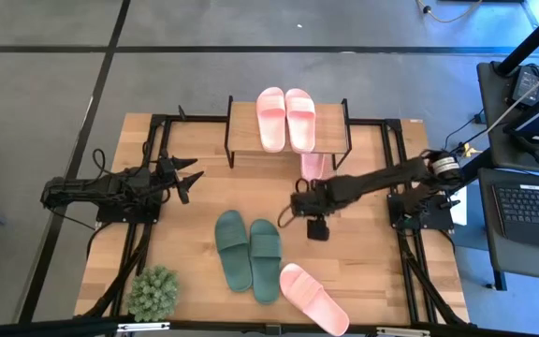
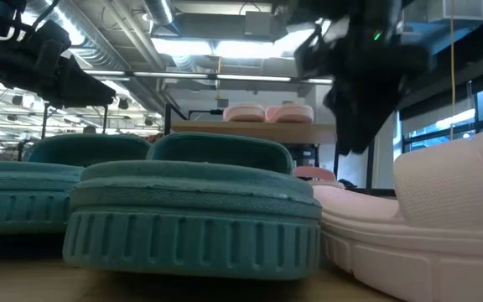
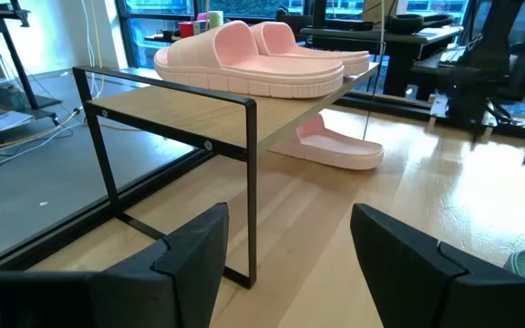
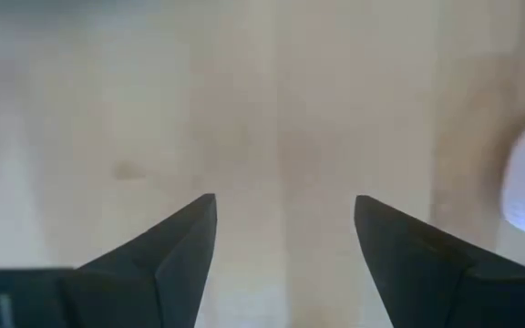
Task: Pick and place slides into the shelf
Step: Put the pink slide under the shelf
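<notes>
The shelf [image 1: 288, 140] stands at the table's far edge with two pink slides [image 1: 285, 119] side by side on its top board. A third pink slide [image 1: 313, 166] lies on the table under it, its near end sticking out. Two green slides [image 1: 249, 253] lie side by side mid-table, and another pink slide [image 1: 313, 298] lies at the near edge. My right gripper [image 1: 298, 208] is open and points down at bare table between the shelf and the near pink slide. My left gripper [image 1: 190, 178] hovers open left of the shelf, facing it [image 3: 199, 118].
A small green potted plant [image 1: 152, 292] stands at the near left corner. Black frame rails [image 1: 410, 271] run along both sides of the table. Bare wood lies between the shelf and the green slides. A desk with a laptop [image 1: 531, 206] stands off the right edge.
</notes>
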Tool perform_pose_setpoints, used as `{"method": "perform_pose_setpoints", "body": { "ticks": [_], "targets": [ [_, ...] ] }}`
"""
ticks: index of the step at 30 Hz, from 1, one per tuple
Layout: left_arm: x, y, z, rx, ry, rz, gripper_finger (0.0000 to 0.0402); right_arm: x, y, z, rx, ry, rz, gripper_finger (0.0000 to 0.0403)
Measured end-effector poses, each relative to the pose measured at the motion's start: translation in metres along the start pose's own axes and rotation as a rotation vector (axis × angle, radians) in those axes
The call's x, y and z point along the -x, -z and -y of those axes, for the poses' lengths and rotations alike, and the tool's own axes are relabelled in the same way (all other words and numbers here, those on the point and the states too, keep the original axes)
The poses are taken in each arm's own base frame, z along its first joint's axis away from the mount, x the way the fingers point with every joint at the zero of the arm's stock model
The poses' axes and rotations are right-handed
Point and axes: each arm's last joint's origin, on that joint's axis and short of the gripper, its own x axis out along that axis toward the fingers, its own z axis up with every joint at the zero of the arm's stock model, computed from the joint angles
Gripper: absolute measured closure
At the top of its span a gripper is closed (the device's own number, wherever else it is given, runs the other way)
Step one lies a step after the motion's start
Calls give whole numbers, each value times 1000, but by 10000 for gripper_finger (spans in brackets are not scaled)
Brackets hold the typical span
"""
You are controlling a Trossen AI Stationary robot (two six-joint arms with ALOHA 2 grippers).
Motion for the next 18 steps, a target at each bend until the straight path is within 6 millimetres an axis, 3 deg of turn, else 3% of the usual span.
{"method": "perform_pose_setpoints", "body": {
  "ticks": [12,18],
  "targets": [
    [0,0,0,0,0,0,177,43,8,-93,210,-144,264,142],
    [0,0,0,1,0,0,177,72,15,-133,305,-73,426,142]
  ]
}}
